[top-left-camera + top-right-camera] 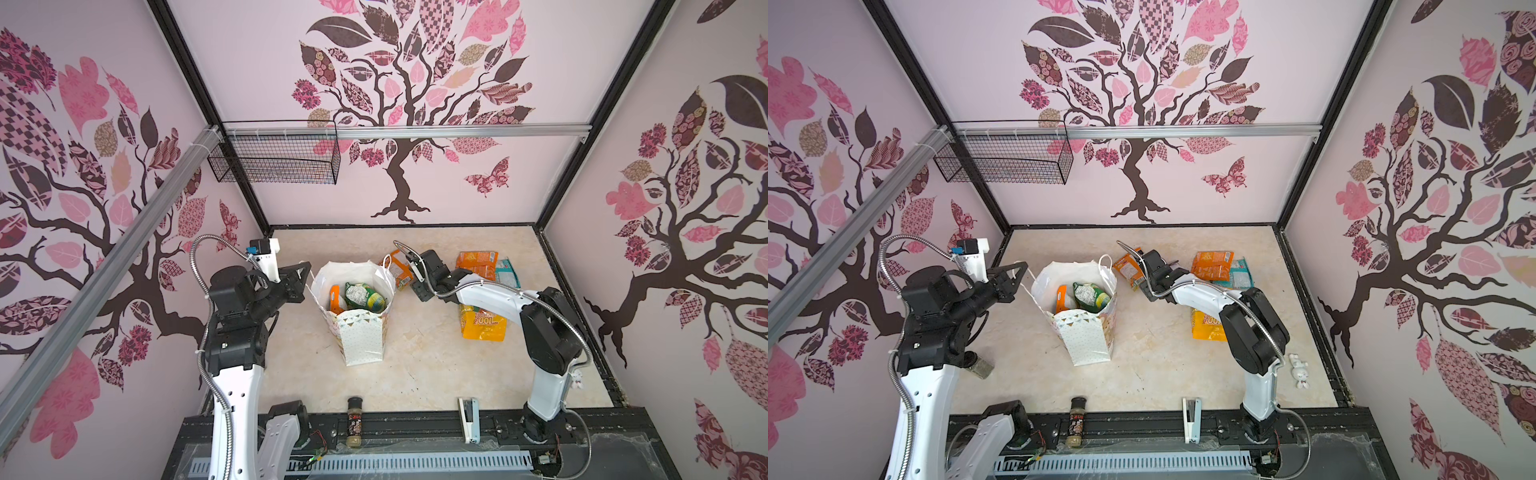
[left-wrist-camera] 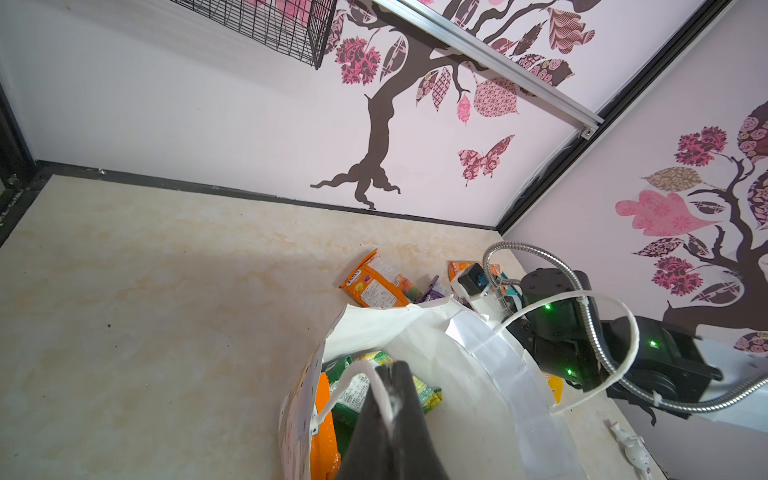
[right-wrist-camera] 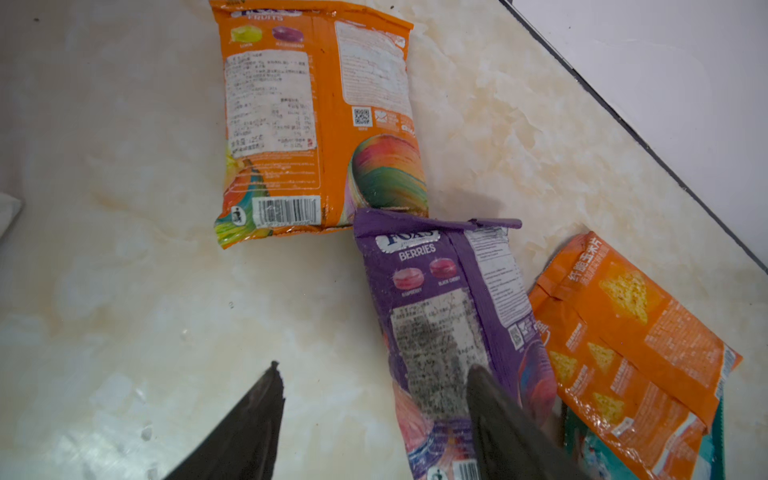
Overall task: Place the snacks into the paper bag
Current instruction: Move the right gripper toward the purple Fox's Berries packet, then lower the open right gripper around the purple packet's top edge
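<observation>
The white paper bag [image 1: 361, 338] stands upright mid-table with its mouth open. A green packet [image 1: 363, 297] and an orange packet [image 1: 336, 297] lie inside it. My left gripper [image 2: 390, 370] is shut on the bag's white cord handle [image 2: 353, 376] at the left rim. Right of the bag, my right gripper [image 3: 374, 365] hangs open over the table, one finger above the purple Berries packet [image 3: 449, 316]. An orange Fruits packet [image 3: 320, 116] and an orange chip packet [image 3: 631, 345] lie close by. A teal packet [image 1: 507, 270] and a yellow packet [image 1: 484, 326] lie under the right arm.
A dark-capped spice jar [image 1: 354, 419] and a white stapler [image 1: 468, 419] sit at the front edge. A black wire basket [image 1: 274, 158] hangs on the back wall. A small white toy [image 1: 1300, 370] lies by the right arm's base. Walls close three sides.
</observation>
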